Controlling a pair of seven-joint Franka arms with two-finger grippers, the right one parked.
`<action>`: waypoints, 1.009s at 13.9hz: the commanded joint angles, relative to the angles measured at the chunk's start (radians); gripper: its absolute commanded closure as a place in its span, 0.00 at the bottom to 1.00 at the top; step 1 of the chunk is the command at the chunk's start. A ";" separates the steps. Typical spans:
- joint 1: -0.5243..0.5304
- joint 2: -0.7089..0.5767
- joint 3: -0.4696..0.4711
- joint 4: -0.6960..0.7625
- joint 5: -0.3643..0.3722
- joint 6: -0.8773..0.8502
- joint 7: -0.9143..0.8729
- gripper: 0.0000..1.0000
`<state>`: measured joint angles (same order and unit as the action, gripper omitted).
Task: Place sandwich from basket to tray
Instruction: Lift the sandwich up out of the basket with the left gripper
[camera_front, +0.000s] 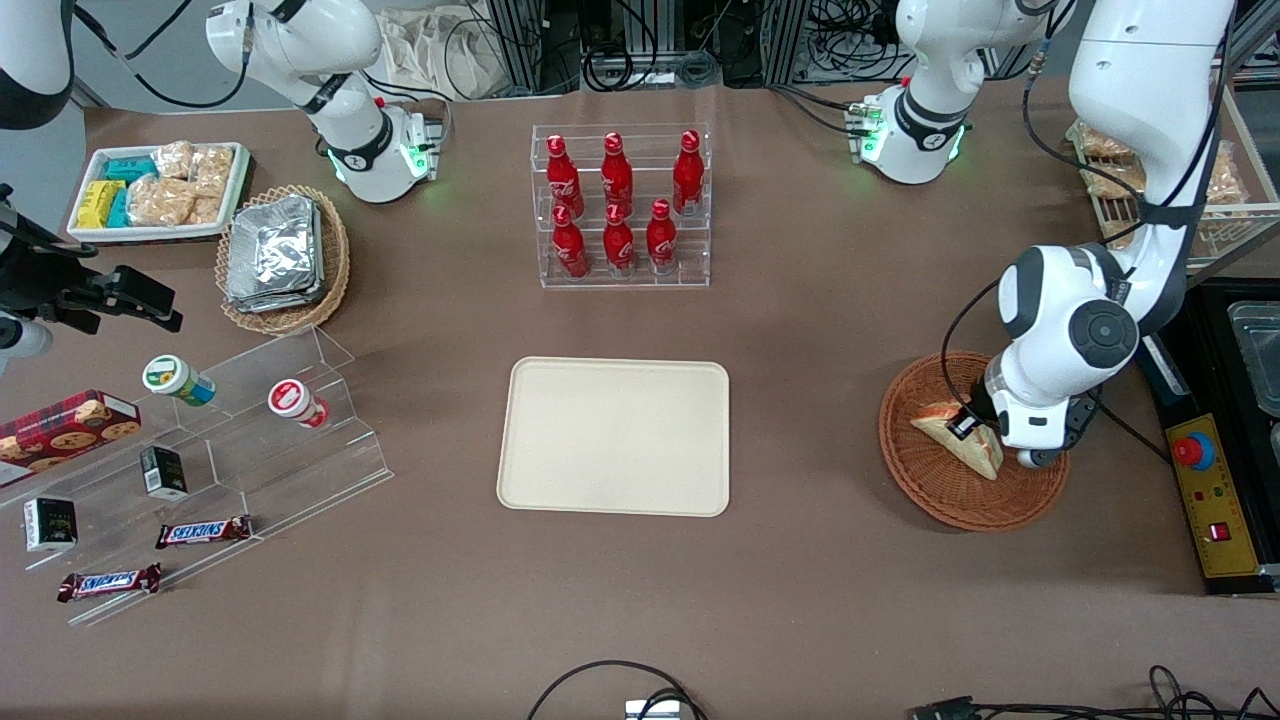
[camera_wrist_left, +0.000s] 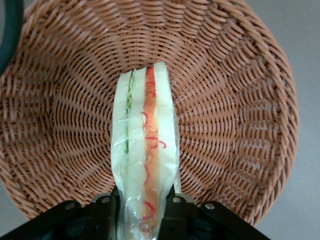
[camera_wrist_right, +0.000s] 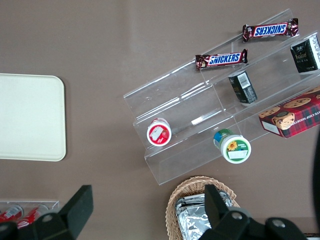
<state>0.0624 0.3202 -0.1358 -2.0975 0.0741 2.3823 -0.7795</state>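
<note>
Sandwich (camera_wrist_left: 145, 150) is in the basket (camera_wrist_left: 235, 100), standing on edge, wrapped in clear film, filling edge facing the wrist cam. In the front view the sandwich (camera_front: 962, 438) sits at about the basket's (camera_front: 935, 490) middle, with the wrist directly over it.

Gripper (camera_wrist_left: 142, 212) is down in the basket with one finger on each bread face, one pad (camera_wrist_left: 102, 210) on the green-filling side. Looks clamped near the wedge's middle, not its end. I read this as grasp made, lift not yet done.

Risks as I see them:
- Middle grip: the free ends of the wedge can droop or pivot between the fingers once it leaves the wicker, then drop out during transfer.
- Film is slick and loose. Fingers may be holding wrap more than bread, so it could slide out on acceleration.
- Soft bread: too much squeeze crushes it, too little loses it.
- The wedge's low corner could snag on the basket's sloped wall and drag the basket if I translate before clearing the rim.

Tray (camera_front: 615, 436) is well apart from the basket, toward the parked arm's end, nothing on it. Long carry, so I'd lift straight up first and move slowly.
</note>
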 joint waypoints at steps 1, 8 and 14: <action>0.007 -0.075 -0.004 0.077 0.013 -0.173 0.171 1.00; -0.085 -0.116 -0.013 0.451 -0.002 -0.565 0.658 1.00; -0.315 -0.038 -0.015 0.695 -0.057 -0.729 0.527 1.00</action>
<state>-0.1938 0.2090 -0.1604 -1.4994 0.0389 1.6927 -0.1875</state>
